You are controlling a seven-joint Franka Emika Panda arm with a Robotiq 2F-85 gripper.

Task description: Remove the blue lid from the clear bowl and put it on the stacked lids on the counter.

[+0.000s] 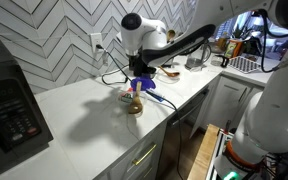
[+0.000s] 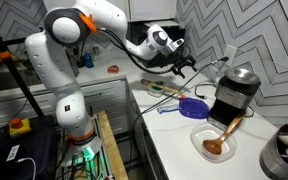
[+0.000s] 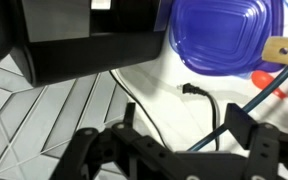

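The gripper (image 2: 179, 65) hung above the white counter (image 2: 174, 150) with its jaws spread wide and nothing between them, as the wrist view (image 3: 169, 150) showed. The stacked lids (image 2: 194, 107) lay flat on the counter below it and a little ahead, just beside the black appliance (image 2: 234, 95); in the wrist view the pile (image 3: 224, 35) sat beyond the fingertips, apart from them. The clear bowl (image 2: 216, 142) stood past the pile, uncovered, with a wooden spoon (image 2: 229, 130) resting in it. The blue lid lay on that pile.
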